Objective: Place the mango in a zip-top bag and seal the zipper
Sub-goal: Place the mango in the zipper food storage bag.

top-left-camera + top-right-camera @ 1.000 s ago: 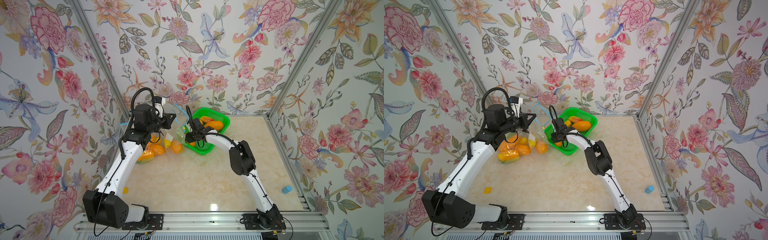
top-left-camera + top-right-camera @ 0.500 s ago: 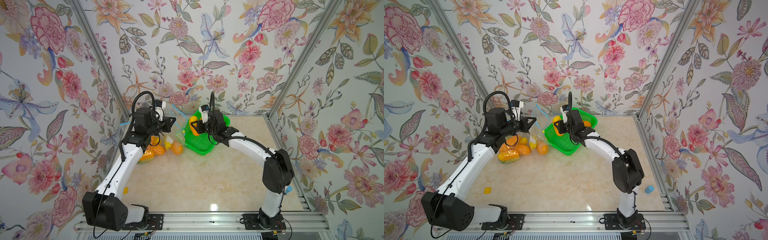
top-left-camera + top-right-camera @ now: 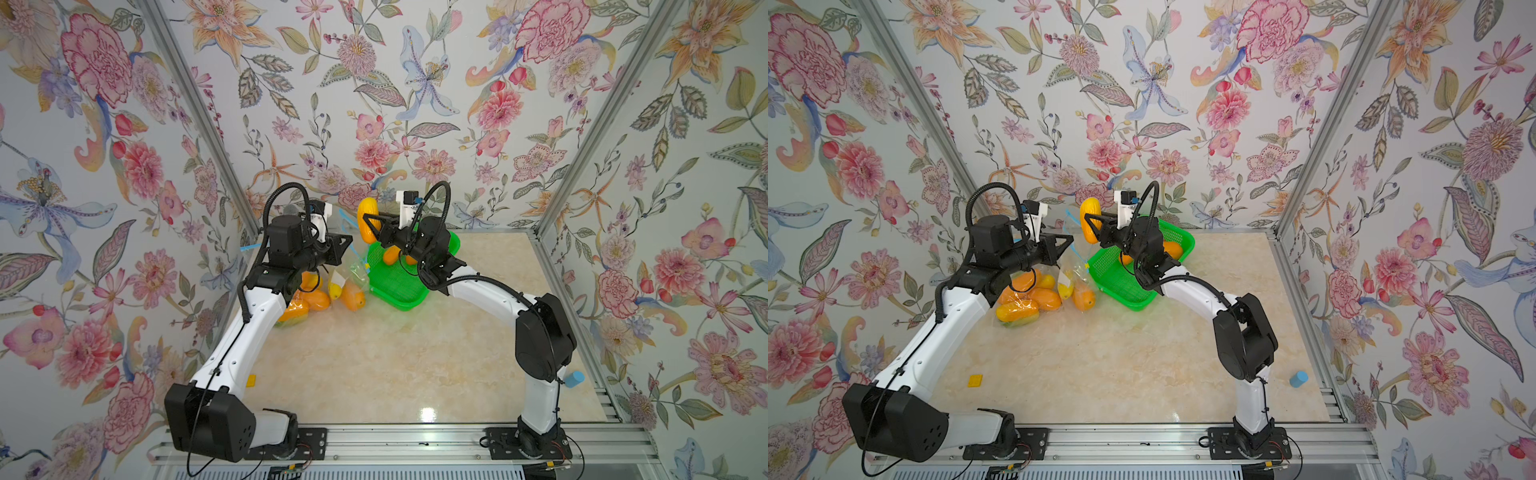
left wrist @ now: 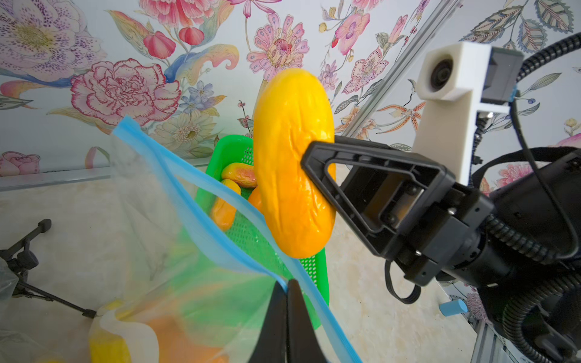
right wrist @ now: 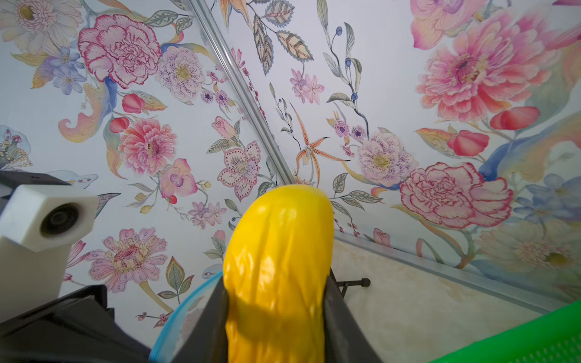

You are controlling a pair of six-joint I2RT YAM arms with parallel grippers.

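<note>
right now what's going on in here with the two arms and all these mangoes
The right gripper is clamped on a yellow mango, lifted clear of the green basket. The left gripper is pinched shut on the blue zipper rim of a zip-top bag, holding its mouth up toward the mango. The mango is not yet inside. More mangoes lie in the basket, and bagged mangoes lie beside it.

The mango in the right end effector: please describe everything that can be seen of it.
The mango is long and glossy, yellow shading to orange, with shallow wrinkles like soft plastic. It stands nearly upright in the air, clamped around its middle by the right end effector, between the green basket and the zip-top bag.
</note>
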